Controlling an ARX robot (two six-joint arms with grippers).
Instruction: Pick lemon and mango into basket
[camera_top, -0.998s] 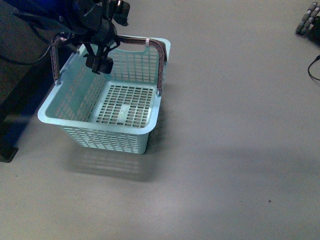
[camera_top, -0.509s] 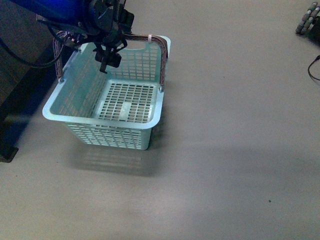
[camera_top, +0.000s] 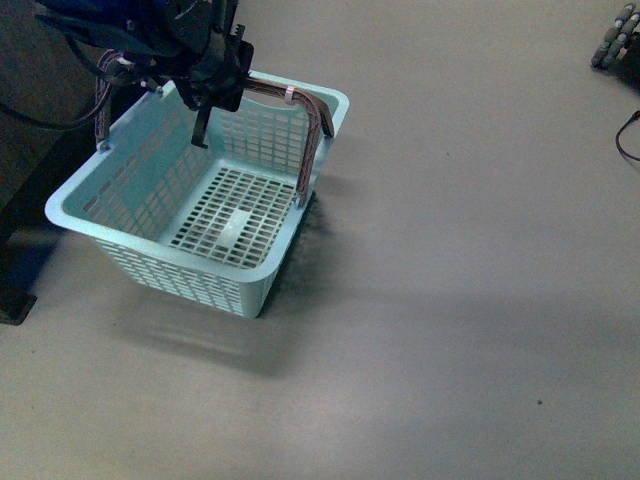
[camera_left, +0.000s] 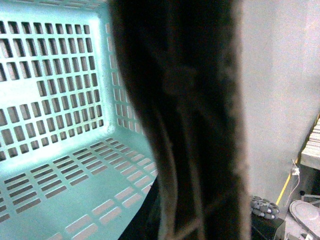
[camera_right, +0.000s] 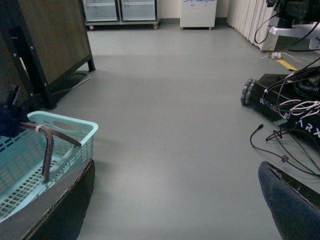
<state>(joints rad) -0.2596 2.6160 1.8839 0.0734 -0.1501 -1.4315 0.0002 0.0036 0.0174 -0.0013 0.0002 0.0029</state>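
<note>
Front view. Item: basket (camera_top: 70, 205), pale blue-green with slotted sides. It hangs tilted, one corner low, and its shadow lies offset on the floor (camera_top: 450, 300) under it. Contents: none, the slotted bottom is bare. The left gripper (camera_top: 213, 88) sits at the top of the brown handle (camera_top: 312, 120) and appears clamped on it, though its fingers merge into the dark arm. Lemon and mango: neither is in view anywhere around the basket.

Step in hand, as judged: positioning the basket by its handle. To do it well:
- grip at the middle of the handle so the basket hangs level;
- lower it flat to the floor, mouth up;
- let the handle swing aside so the opening is clear for fruit.

Left wrist view. The handle, dark and blurred, fills the centre close to the lens. Behind it are the basket's wall and bottom, with nothing inside. The fingers cannot be made out.

Right wrist view. The right gripper (camera_right: 176, 172) has its fingers spread wide with nothing between them, and stands apart from the basket. No fruit shows on the floor beyond the basket.
</note>
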